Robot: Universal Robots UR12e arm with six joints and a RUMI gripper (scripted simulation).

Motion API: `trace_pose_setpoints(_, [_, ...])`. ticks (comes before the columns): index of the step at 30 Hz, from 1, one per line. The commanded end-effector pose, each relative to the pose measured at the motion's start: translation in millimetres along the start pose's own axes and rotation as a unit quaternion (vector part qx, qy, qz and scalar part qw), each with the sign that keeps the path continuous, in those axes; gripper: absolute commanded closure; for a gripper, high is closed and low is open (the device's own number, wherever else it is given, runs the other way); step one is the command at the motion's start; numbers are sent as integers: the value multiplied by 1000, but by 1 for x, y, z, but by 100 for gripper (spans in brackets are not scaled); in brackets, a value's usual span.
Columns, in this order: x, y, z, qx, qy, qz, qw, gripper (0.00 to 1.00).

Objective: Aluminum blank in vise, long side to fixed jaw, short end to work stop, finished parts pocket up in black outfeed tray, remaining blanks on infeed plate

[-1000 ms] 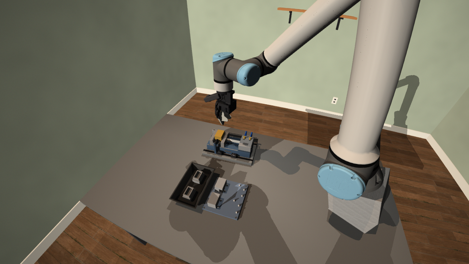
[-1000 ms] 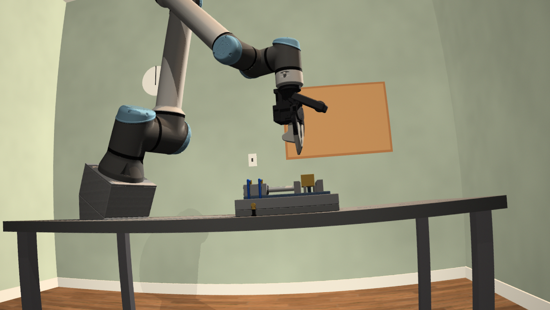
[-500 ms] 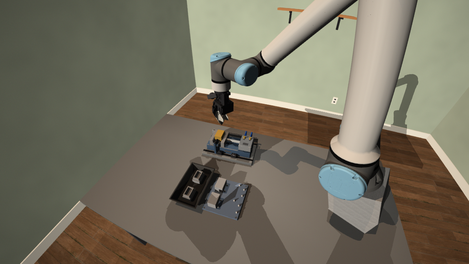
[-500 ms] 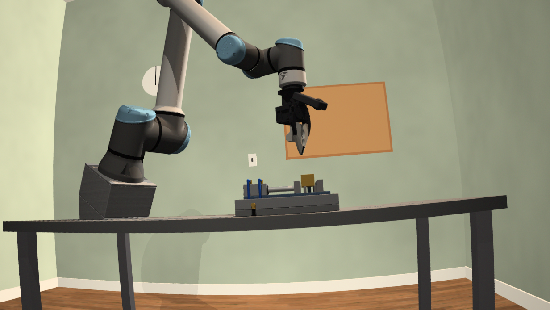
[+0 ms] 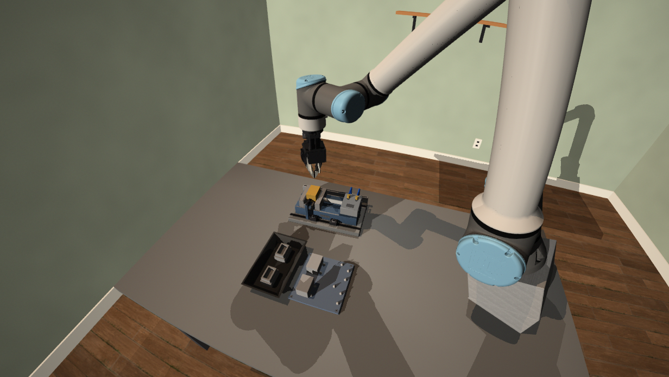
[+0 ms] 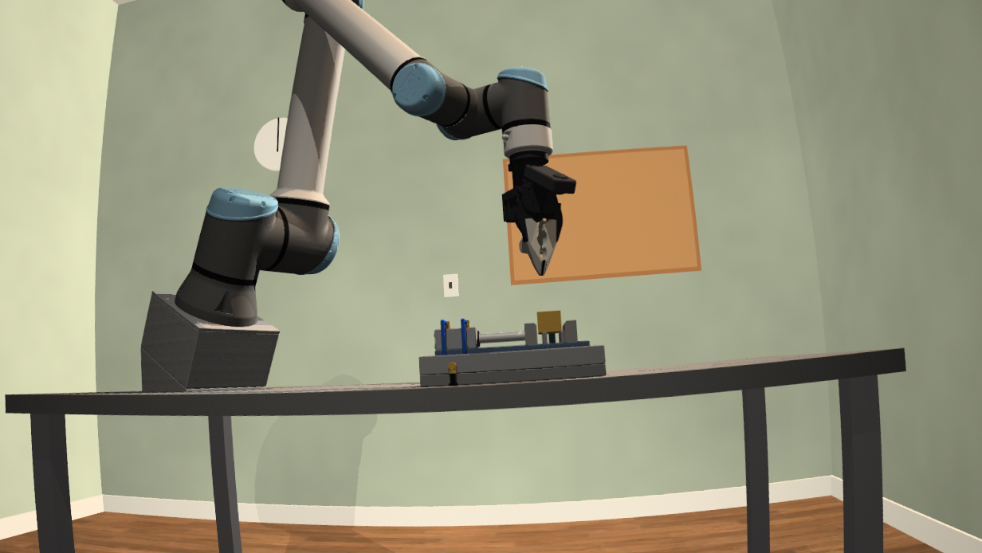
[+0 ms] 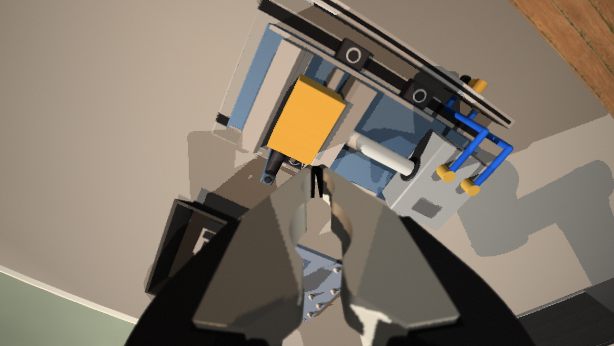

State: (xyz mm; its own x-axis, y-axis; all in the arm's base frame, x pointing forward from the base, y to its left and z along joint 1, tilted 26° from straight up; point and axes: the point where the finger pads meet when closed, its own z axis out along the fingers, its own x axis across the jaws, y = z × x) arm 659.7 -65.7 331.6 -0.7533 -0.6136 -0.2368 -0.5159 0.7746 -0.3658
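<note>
My gripper (image 5: 314, 174) is shut and empty. It hangs well above the vise (image 5: 329, 208), over its fixed-jaw end, and shows the same in the side view (image 6: 541, 268) and the wrist view (image 7: 316, 174). A yellow brass blank (image 5: 312, 191) (image 6: 547, 320) (image 7: 306, 119) sits in the vise at the fixed-jaw end and stands higher than the jaws. The moving jaw with blue hoses (image 7: 430, 185) is apart from it. Two finished parts (image 5: 283, 251) (image 5: 269, 275) lie pocket up in the black outfeed tray (image 5: 275, 269). Two gray blanks (image 5: 314, 263) (image 5: 305, 285) lie on the infeed plate (image 5: 322, 285).
The arm's base (image 5: 507, 276) stands on a pedestal at the table's right. The tray and infeed plate lie side by side in front of the vise. The work stop rod (image 7: 272, 167) pokes out just below the brass blank in the wrist view.
</note>
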Motion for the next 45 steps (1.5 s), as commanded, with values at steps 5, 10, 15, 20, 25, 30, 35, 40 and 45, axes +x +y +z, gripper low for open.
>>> trace_pose_setpoints(5, [-3, -1, -1, 2, 2, 113, 994, 100])
trace_pose_setpoints(10, [-5, -1, -1, 2, 2, 179, 984, 100])
trace_pose_setpoints(15, [-6, 0, -1, 3, 2, 222, 975, 100])
trace_pose_setpoints(20, [-7, 0, -1, 3, 2, 241, 971, 100])
trace_pose_setpoints(25, [-7, 0, -1, 3, 2, 248, 969, 100])
trace_pose_setpoints(30, [-7, 0, -1, 3, 2, 249, 969, 60])
trace_pose_setpoints(35, [-7, 0, -1, 3, 2, 249, 969, 60])
trace_pose_setpoints(40, [-7, 0, -1, 3, 2, 249, 969, 60])
trace_pose_setpoints(45, [-7, 0, -1, 3, 2, 249, 969, 60])
